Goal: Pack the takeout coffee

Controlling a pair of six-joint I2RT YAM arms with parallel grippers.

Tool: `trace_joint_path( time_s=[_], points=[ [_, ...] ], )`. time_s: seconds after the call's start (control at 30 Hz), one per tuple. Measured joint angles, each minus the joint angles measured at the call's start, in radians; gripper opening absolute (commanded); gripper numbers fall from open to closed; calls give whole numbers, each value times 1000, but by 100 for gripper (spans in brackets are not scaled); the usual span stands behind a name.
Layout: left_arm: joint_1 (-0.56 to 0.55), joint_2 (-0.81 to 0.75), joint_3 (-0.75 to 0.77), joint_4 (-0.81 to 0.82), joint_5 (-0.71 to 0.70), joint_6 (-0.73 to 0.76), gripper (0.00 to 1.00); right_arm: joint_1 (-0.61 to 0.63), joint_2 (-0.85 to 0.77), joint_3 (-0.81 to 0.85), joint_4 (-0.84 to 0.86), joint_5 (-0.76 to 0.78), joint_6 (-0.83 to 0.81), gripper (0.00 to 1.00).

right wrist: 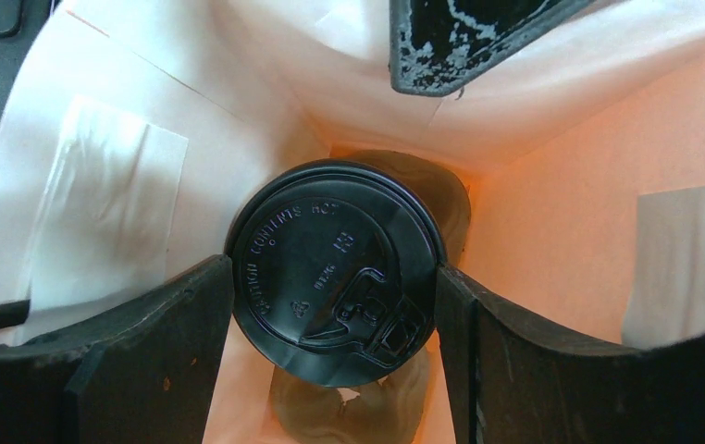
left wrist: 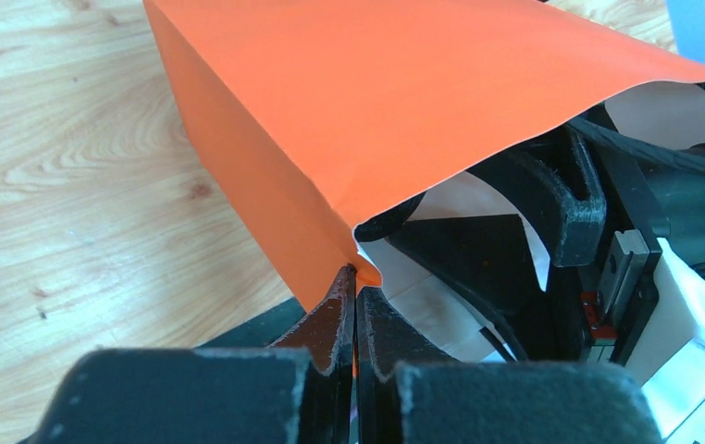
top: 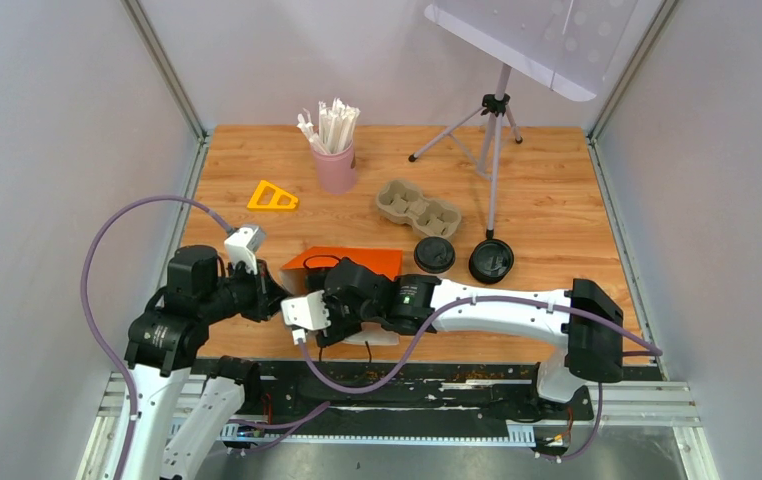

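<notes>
An orange paper bag (top: 357,262) with a white inside lies near the table's front edge. My left gripper (left wrist: 356,273) is shut on the bag's rim (left wrist: 367,270) and holds its mouth open; it also shows in the top view (top: 275,298). My right gripper (right wrist: 335,277) is inside the bag, its fingers (right wrist: 154,342) touching both sides of a coffee cup's black lid (right wrist: 330,264). The cup's body is mostly hidden; a brownish-olive bit (right wrist: 446,208) shows behind the lid. Two black round lidded things (top: 434,254) (top: 491,261) sit on the table; whether a cup is under either I cannot tell.
A pulp cup carrier (top: 417,207) lies behind the bag. A pink cup of white sticks (top: 335,165) and a yellow triangle piece (top: 271,197) are at the back left. A tripod (top: 494,130) stands at the back right. A brownish moulded shape (right wrist: 349,407) lies in the bag below the lid.
</notes>
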Motion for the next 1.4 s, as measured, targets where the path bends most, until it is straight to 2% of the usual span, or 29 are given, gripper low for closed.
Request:
trace_joint_path(
  time_s=[0.2, 0.37, 0.67, 1.4],
  points=[
    [0, -8, 0, 0, -10, 89, 0, 0, 3, 0, 10, 3, -36, 54],
    [0, -8, 0, 0, -13, 106, 0, -5, 5, -37, 60, 18, -86, 54],
    [0, -20, -47, 49, 11, 47, 0, -14, 31, -40, 74, 18, -122, 54],
    [0, -25, -49, 47, 16, -25, 0, -24, 70, -40, 127, 60, -166, 53]
  ],
)
